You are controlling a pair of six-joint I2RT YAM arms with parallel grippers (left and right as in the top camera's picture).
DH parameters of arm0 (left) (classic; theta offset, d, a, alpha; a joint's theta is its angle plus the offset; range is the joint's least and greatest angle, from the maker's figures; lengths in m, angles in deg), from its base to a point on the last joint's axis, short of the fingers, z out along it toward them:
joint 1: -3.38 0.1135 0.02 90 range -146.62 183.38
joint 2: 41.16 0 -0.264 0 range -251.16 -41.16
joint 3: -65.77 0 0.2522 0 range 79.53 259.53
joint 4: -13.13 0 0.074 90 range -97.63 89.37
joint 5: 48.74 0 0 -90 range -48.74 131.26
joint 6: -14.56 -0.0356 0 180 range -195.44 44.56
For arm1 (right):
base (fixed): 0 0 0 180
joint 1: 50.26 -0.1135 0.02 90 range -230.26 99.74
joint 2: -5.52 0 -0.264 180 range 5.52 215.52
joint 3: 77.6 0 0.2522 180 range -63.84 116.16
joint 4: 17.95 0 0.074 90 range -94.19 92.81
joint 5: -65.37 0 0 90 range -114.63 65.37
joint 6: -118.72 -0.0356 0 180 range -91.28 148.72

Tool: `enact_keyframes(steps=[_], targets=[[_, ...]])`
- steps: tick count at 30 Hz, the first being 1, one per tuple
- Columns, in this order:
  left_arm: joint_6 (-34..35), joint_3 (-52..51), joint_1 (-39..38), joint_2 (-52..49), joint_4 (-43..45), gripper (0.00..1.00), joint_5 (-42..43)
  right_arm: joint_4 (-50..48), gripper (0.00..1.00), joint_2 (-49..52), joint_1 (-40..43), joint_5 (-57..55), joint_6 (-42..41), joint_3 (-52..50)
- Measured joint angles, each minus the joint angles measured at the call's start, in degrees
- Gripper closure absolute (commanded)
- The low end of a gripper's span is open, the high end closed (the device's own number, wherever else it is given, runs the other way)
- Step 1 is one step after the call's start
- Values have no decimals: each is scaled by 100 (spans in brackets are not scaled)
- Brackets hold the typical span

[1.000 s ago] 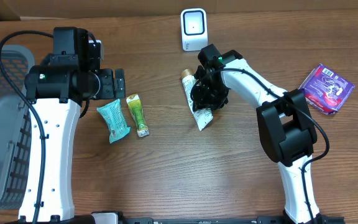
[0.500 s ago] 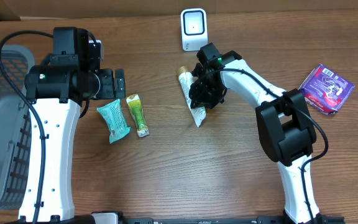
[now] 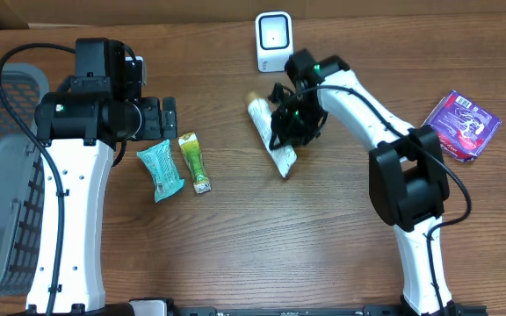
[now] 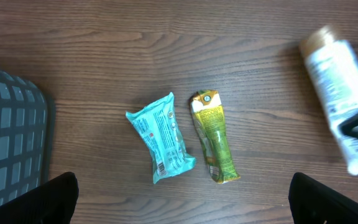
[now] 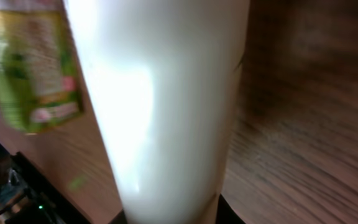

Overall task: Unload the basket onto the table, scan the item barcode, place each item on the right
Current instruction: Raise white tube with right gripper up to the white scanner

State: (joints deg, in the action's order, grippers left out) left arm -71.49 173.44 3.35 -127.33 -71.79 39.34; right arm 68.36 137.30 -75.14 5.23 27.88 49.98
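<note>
Brown wood-grain table top filling nearly the whole overhead view — grain running from left edge to right edge. Evenly lit from above, with a dull sheen and only short, soft shadows. Along the far edge, toward the far-left corner, a strip of plain tan cardboard-like board. Same dark streaked wood close up in both wrist views — blurred in the right one.
</note>
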Motion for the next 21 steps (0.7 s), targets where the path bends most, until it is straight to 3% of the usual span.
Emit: enact_keyframes(steps=[8, 15, 21], targets=[[0, 0, 0, 0, 0, 1, 0, 162, 96, -538, -31, -2033, -382, 1996], [0, 0, 0, 0, 0, 0, 0, -1303, 96, -706, -149, -4568, -109, 2280], [0, 0, 0, 0, 0, 0, 0, -2636, 96, -323, -144, -5528, 732, 2264]])
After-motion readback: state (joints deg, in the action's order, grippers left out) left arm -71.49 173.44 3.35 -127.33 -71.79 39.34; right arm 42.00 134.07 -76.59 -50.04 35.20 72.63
